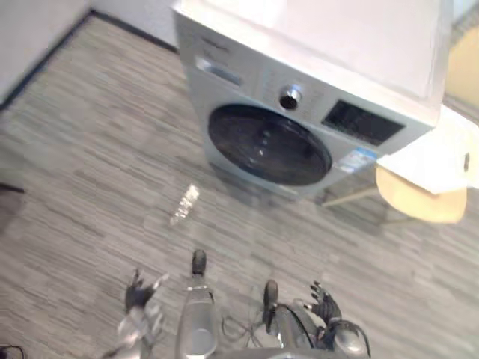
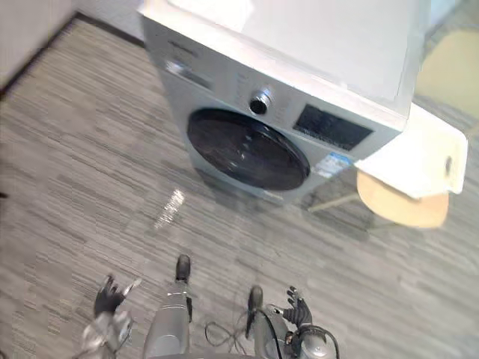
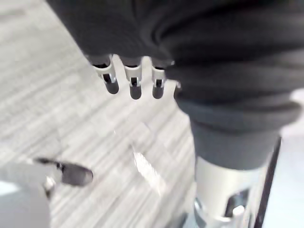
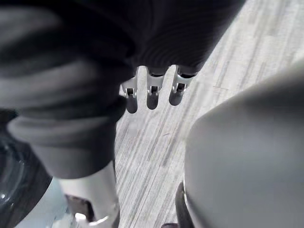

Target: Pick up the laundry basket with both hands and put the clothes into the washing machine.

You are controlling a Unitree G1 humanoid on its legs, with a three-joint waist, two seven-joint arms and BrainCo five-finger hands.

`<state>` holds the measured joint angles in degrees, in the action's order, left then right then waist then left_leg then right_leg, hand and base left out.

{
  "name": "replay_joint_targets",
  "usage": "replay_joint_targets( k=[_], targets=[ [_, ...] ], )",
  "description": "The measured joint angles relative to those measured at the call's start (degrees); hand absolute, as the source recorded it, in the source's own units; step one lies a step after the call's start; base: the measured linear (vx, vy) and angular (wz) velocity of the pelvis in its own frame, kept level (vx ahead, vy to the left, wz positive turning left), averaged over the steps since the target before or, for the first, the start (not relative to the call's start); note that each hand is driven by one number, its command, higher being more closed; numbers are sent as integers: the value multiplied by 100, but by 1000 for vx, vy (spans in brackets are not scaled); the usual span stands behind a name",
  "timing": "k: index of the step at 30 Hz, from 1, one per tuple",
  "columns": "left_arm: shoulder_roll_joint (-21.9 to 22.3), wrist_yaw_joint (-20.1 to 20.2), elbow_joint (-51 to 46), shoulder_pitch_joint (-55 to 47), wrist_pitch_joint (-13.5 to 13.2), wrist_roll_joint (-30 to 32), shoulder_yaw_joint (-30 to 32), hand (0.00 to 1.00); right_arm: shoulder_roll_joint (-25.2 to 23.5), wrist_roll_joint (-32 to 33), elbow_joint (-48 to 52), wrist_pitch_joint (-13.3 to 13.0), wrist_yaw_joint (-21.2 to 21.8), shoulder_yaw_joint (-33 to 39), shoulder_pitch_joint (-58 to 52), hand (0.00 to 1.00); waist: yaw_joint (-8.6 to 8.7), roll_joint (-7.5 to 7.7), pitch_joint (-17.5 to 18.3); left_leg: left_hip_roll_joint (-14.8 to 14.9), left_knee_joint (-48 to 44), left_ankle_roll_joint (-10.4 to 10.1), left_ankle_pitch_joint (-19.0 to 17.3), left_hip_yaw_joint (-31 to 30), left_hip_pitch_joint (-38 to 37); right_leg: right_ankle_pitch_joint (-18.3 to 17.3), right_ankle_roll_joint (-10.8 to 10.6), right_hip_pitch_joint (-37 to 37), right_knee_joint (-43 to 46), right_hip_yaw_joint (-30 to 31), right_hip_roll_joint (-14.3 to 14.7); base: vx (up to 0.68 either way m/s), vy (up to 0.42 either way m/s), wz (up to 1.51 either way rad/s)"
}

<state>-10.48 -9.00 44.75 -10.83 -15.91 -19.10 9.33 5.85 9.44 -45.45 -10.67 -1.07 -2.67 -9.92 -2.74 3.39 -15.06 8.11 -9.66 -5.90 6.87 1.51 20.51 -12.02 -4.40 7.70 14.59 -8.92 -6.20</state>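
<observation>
My left hand [image 1: 137, 294] and right hand [image 1: 324, 301] hang low at my sides, fingers loosely spread, holding nothing (no basket in either), so the lift isn't begun. The washer [image 1: 247, 86] stands ahead on the floor [image 1: 97, 164], door [image 1: 268, 145] shut.

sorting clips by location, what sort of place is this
Likely an indoor laundry corner: a front-loading washing machine with its round door shut, standing on grey striped floor, with a pale wooden seat beside it.
</observation>
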Motion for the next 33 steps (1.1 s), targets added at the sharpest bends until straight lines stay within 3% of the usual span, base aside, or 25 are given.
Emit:
replay_joint_targets(
  k=[2, 4, 5, 8, 11, 13, 14, 15, 16, 17, 18, 20, 23, 24, 26, 28, 29, 30, 32, 33],
  targets=[
    [283, 12, 144, -293, 29, 22, 335, 0, 161, -3, -88, 0, -23, 209, -189, 0, -232, -271, 253, -70, -384, 412, -267, 646, -46, -197, -7, -472, -12, -458, -54, -21, 4, 121],
    [664, 14, 364, -439, 75, 24, 485, 0, 272, -7, -267, 61, -60, 448, -199, 0, -320, -450, 415, -209, -423, 583, -475, 1020, -133, -334, -80, -785, -33, -844, -194, 41, 57, 102],
    [810, 22, 493, -512, 123, 55, 482, 0, 310, -9, -357, 107, -105, 491, -122, 0, -367, -470, 448, -311, -345, 591, -479, 1062, -152, -347, -101, -876, -88, -921, -272, 42, 75, 73],
    [1090, 35, 761, -747, 274, 82, 481, 0, 294, 9, -610, 227, -168, 643, 93, 0, -500, -397, 747, -660, 108, 768, -380, 1260, -302, -300, -169, -1044, -456, -1002, -458, 197, 63, 39],
    [1121, 81, 753, -791, 297, 76, 713, 0, 128, 24, -902, 243, -211, 765, 321, 0, -591, -216, 814, -897, -417, 924, -881, 1246, -305, -171, -341, -1379, -442, -1033, -697, 344, 84, 30],
    [1139, 125, 749, -784, 323, 76, 701, 0, 46, 87, -1048, 246, -212, 925, 331, 0, -560, -235, 900, -920, -809, 951, -1293, 1078, -423, -111, -460, -1289, 504, -934, -809, 360, 137, 51],
    [1131, 136, 740, -786, 329, 76, 679, 0, -21, 147, -1144, 256, -212, 1035, 325, 0, -495, -259, 939, -962, -905, 977, -1489, 916, -643, 100, -748, -1094, 1473, -757, -937, 357, 175, 81],
    [1063, 136, 673, -806, 367, 76, 612, 0, -118, 148, -1170, 318, -212, 1120, 295, 0, -395, -198, 976, -1074, -879, 1054, -1679, 631, -969, 823, -813, -737, 2716, -326, -1020, 437, 165, 92],
    [1015, 137, 618, -794, 384, 78, 562, 0, -154, 147, -1171, 336, -208, 1121, 248, 0, -321, -226, 1039, -1107, -834, 1108, -1729, 451, -1128, 1272, -783, -575, 3219, -116, -1021, 364, 85, 121],
    [941, 138, 496, -752, 392, 81, 377, 0, -239, 146, -1202, 353, -182, 1114, 123, 0, -196, -142, 1064, -1218, -740, 1215, -1859, 157, -1374, 1274, -708, -193, 4131, 172, -972, 450, -3, 124],
    [872, 137, 453, -635, 405, 94, 348, 0, -302, 159, -1217, 388, -143, 1119, 98, 0, -118, -55, 1112, -1283, -669, 1233, -1909, -151, -1579, 768, -502, 224, 4750, 306, -874, 371, -33, 123],
    [890, 132, 373, -401, 411, 141, 241, 0, -313, 246, -1143, 362, -126, 1198, 61, 0, -57, -73, 1123, -1272, -631, 1172, -1965, -607, -1813, 238, -185, 818, 4849, 519, -517, 344, -44, 117],
    [1103, 139, 127, -79, 403, 209, 233, 0, -353, 300, -810, 349, -121, 1343, -35, 0, 137, -124, 1115, -1236, -762, 1086, -2196, -1460, -2009, -99, -88, 1560, 3680, 1284, 51, 358, -130, 149],
    [1148, 137, 120, -37, 405, 222, 236, 0, -351, 309, -727, 350, -121, 1341, -65, 0, 161, -155, 1107, -1220, -843, 1063, -2284, -1648, -2053, -101, -92, 1597, 3322, 1507, 203, 417, -225, 148],
    [1270, 127, 134, -30, 409, 300, 242, 0, -349, 355, -667, 344, -121, 1338, -79, 0, 192, -249, 1134, -1113, -1176, 872, -2671, -2153, -2145, -39, -190, 1579, 2233, 2564, 660, 412, -308, 135],
    [1283, 136, 134, -55, 419, 426, 250, 0, -373, 399, -708, 354, -123, 1341, -206, 0, 212, -172, 1207, -1129, -1660, 662, -3128, -2487, -2145, 348, -275, 1309, 1441, 2969, 653, 448, -370, 175],
    [1363, 128, 250, -11, 449, 508, 259, 0, -280, 447, -732, 365, -111, 1385, -162, 0, 176, -329, 1268, -972, -1930, 519, -3345, -2730, -2137, 168, -350, 1253, 1692, 2595, 695, 449, -367, 171],
    [1421, 126, 277, -63, 450, 525, 237, 0, -204, 440, -760, 398, -120, 1381, -136, 0, 155, -433, 1300, -850, -2061, 506, -3337, -2815, -2065, 98, -258, 1195, 1687, 2361, 726, 404, -344, 168],
    [1466, 133, 310, -29, 484, 634, 304, 0, -148, 461, -744, 389, -119, 1394, -127, 0, 194, -675, 1326, -437, -2703, 182, -3032, -2621, -1588, -80, 11, 901, 1567, 1447, 711, 349, -381, 171],
    [1466, 129, 313, -29, 488, 633, 367, 0, -148, 467, -750, 384, -122, 1396, -121, 0, 168, -695, 1317, -307, -2843, 81, -2972, -2452, -1458, -96, 66, 805, 1517, 1216, 705, 226, -337, 154]
  ],
)
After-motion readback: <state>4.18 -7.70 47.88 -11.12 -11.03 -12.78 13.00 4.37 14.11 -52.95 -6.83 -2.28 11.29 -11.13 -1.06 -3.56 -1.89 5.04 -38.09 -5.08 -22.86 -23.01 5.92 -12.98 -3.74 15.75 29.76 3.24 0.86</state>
